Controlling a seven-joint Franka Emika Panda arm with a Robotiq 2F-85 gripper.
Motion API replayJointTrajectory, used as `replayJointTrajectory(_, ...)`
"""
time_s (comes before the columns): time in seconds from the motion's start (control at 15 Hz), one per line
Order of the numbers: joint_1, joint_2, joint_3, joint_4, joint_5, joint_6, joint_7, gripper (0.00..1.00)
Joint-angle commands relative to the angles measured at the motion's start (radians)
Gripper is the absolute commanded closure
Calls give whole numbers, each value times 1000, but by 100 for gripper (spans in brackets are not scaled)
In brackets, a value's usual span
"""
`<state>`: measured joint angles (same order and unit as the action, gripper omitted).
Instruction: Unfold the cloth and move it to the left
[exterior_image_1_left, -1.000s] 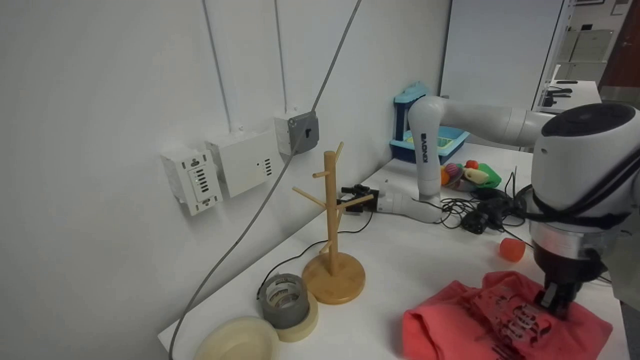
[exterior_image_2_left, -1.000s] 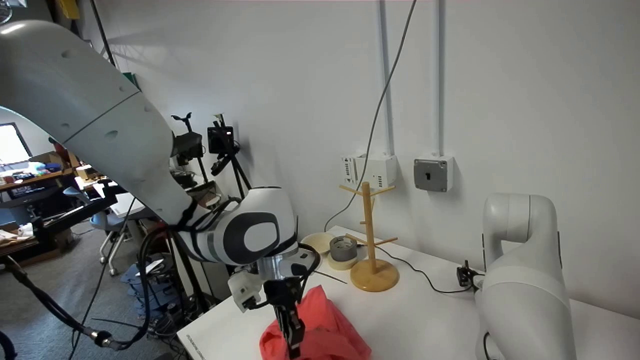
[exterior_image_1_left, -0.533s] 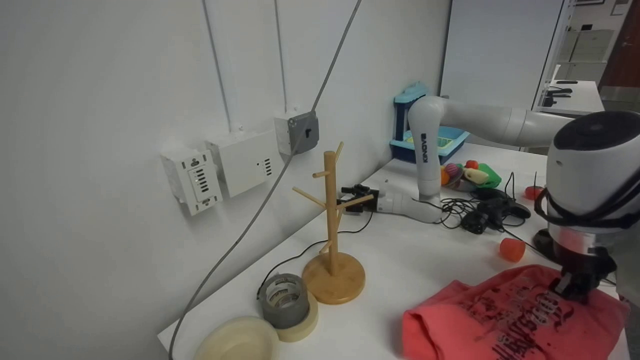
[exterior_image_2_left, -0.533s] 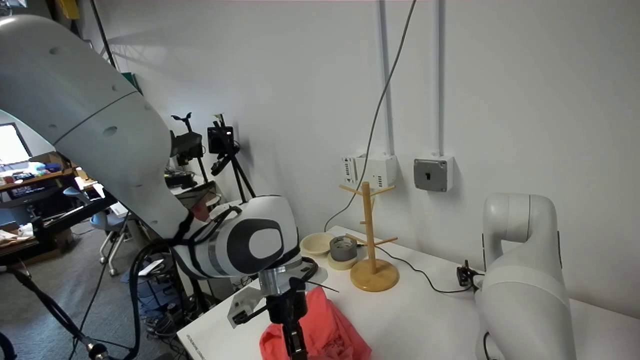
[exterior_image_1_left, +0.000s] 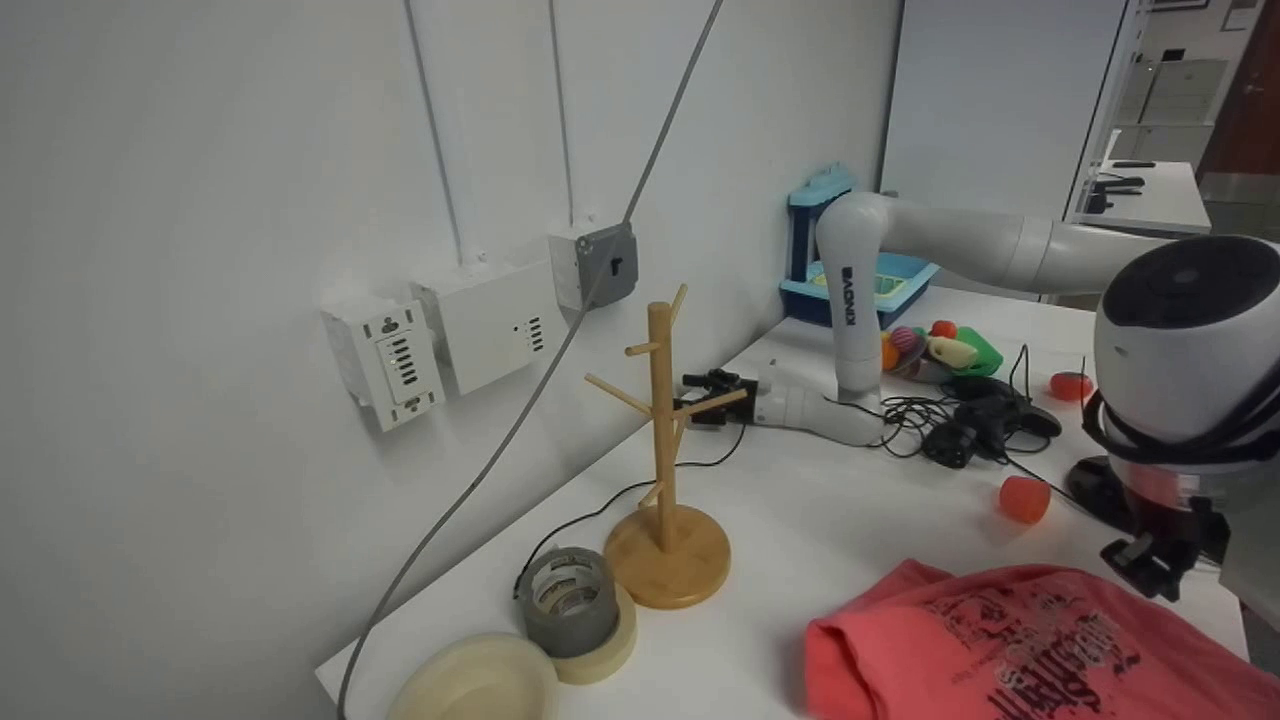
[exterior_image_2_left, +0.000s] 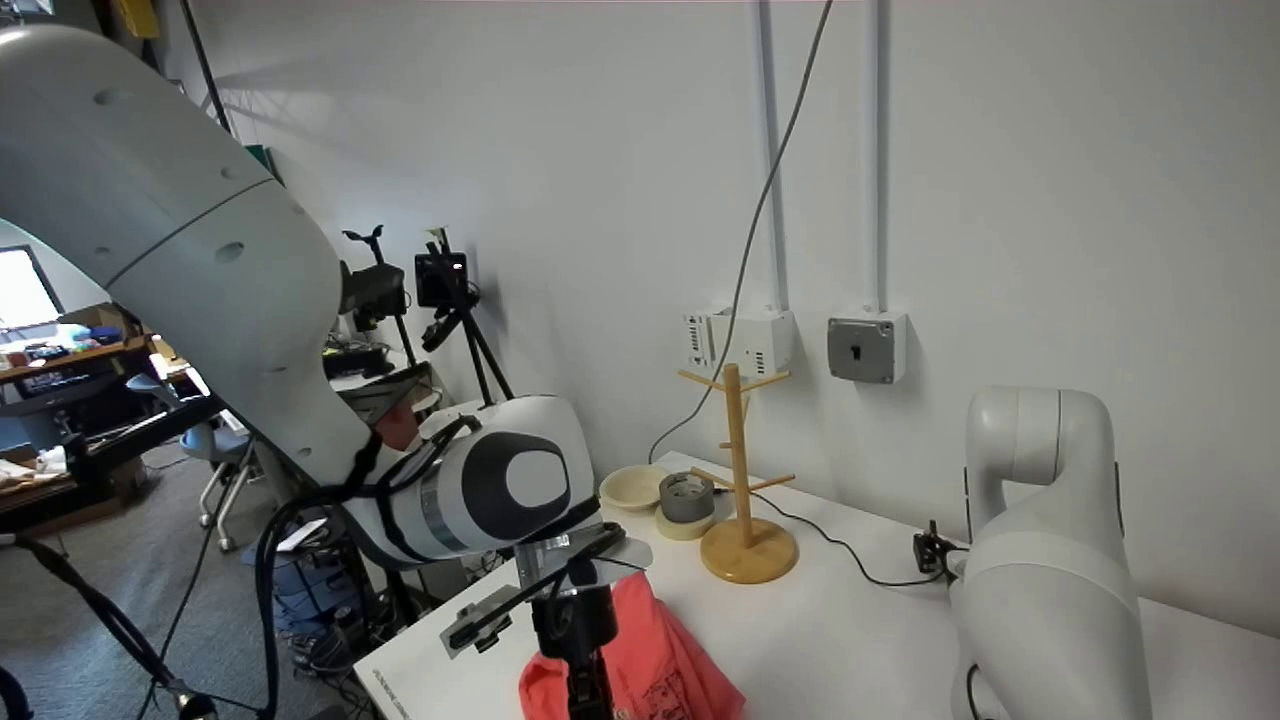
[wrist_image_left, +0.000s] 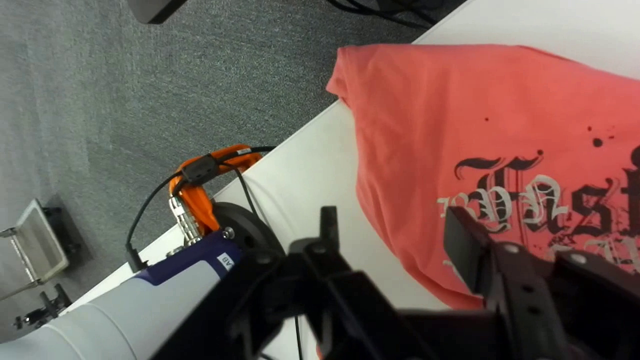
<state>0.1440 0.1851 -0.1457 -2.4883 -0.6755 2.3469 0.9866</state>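
The coral-red cloth (exterior_image_1_left: 1040, 640) lies on the white table with its dark printed lettering up, largely spread but with soft folds. In the wrist view one corner of the cloth (wrist_image_left: 425, 115) pokes past the table edge. My gripper (wrist_image_left: 392, 225) stands open, its fingers well apart with no fabric between them. Below the jaws, the view shows bare tabletop and the cloth's curved edge. In an exterior view the gripper (exterior_image_1_left: 1145, 570) hovers just beyond the cloth's far border, apart from it. The fingertips run out of the bottom of an exterior view, where the gripper (exterior_image_2_left: 590, 690) covers part of the cloth (exterior_image_2_left: 680, 660).
A wooden peg stand (exterior_image_1_left: 668, 560), tape rolls (exterior_image_1_left: 570, 610) and a pale bowl (exterior_image_1_left: 480, 680) stand along the wall side. A small red object (exterior_image_1_left: 1025, 500) and a black controller (exterior_image_1_left: 985, 425) with cables lie behind the cloth. A Kinova arm (exterior_image_1_left: 850, 290) occupies the far side.
The gripper dragged the cloth's held part rightward in an exterior view, spreading it and baring more lettering. Between half a second ago and now it opened, let go and rose off the fabric.
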Motion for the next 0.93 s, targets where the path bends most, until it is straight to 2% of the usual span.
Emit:
replayJointTrajectory(0.0, -7, -52, 50, -12, -53, -8, 51, 11)
replayJointTrajectory(0.13, -12, -65, 83, -11, -47, 34, 0, 0)
replayJointTrajectory(0.33, -27, -65, 122, -3, -17, 171, -94, 0)
replayJointTrajectory(0.53, -44, -25, 129, 14, 36, 352, -198, 0)
replayJointTrajectory(0.73, -74, 36, 140, 28, 175, 521, -372, 0)
replayJointTrajectory(0.87, -114, 86, 188, 37, 313, 584, -510, 0)
